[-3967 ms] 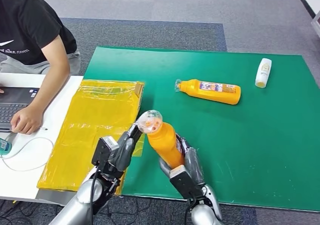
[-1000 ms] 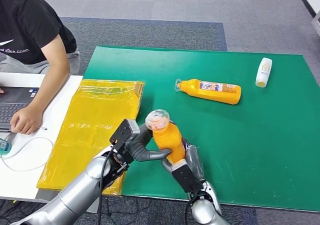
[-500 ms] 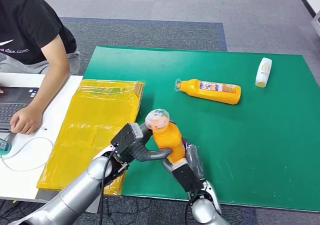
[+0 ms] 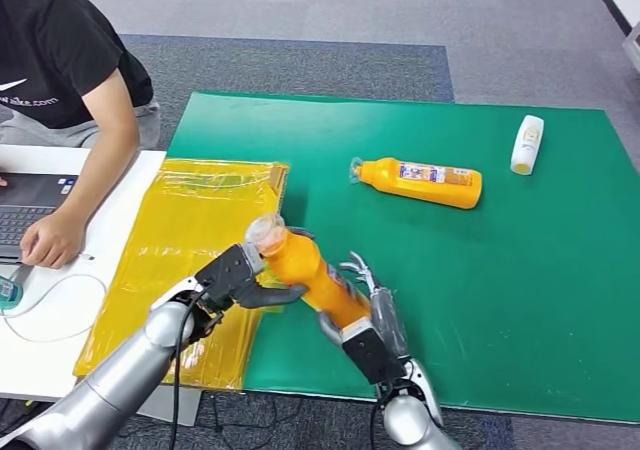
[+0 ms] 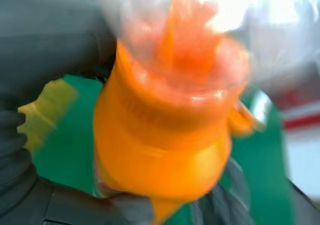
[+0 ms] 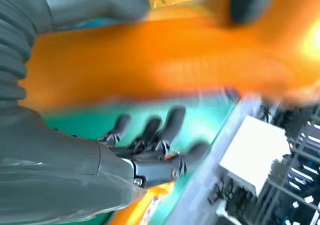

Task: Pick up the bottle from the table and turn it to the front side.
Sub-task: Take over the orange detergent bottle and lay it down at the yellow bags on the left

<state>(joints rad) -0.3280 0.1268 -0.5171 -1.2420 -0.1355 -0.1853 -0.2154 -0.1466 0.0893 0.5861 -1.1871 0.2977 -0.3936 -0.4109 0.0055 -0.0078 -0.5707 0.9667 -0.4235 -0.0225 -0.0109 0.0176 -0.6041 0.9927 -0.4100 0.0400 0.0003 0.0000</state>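
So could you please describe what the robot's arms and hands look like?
Both arms are silver and rounded; a black cable runs along the left one. The left hand and right hand are dark grey with a boxy wrist block, a ribbed grey cover and darker fingers.

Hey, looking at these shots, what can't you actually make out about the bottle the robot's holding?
- Held bottle label: head view, too small and angled; both wrist views blurred by motion.
- Its base: head view, hidden behind the right hand.
- Left hand grip: left wrist view, blurred and cut off by the edge.

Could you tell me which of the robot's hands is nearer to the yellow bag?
Left. The left hand holds the bottle's neck right at the yellow bag's edge; the right hand is farther out over the green mat.
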